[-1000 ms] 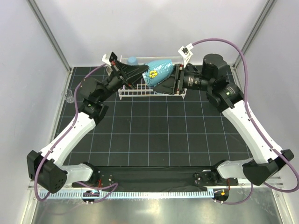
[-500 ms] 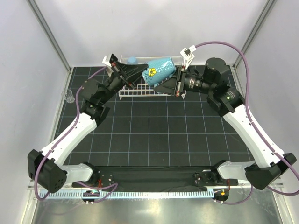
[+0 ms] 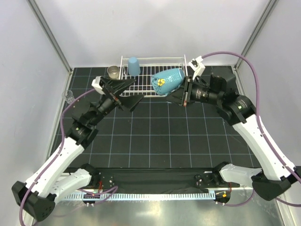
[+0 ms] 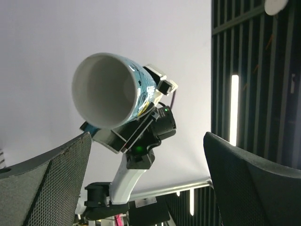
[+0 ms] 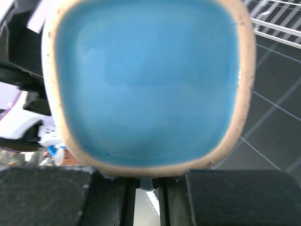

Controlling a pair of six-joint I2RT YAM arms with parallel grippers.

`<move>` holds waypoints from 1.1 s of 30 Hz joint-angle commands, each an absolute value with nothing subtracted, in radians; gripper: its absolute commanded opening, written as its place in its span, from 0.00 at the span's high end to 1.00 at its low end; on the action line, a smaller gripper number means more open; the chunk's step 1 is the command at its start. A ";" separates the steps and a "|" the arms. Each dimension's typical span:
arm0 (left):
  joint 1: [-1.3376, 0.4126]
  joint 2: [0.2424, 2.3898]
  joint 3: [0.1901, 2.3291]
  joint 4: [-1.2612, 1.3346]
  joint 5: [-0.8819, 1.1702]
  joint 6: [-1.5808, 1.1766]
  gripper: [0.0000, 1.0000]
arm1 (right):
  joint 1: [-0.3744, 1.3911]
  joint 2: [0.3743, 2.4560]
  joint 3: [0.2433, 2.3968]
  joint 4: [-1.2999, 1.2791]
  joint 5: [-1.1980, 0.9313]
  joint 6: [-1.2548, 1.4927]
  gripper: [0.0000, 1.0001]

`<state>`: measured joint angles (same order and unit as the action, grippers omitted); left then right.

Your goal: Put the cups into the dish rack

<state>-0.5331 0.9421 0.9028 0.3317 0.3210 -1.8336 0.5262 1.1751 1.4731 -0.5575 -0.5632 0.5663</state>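
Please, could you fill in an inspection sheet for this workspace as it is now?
Surface: black grid mat.
Job's things: dish rack holds a light blue tumbler, upside down; teal mug held tilted, seemingly above the rack's right half; tan cup on the mat left of the rack; tiny clear glass at the mat's left edge.
Clutter: nothing seen.
Grippers: left gripper open, empty; right gripper shut on the teal mug.
Cables: purple cables along both arms.
Surroundings: white walls, metal posts.
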 commanded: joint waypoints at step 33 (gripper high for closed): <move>-0.489 0.962 1.666 -1.103 0.042 -0.707 0.00 | 0.454 1.794 1.968 -0.634 0.264 0.339 0.96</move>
<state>-0.4950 1.0275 1.6325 -1.0580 0.1215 -0.7937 0.4885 1.7462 1.8565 -0.7155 0.1989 0.3256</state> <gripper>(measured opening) 0.994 0.199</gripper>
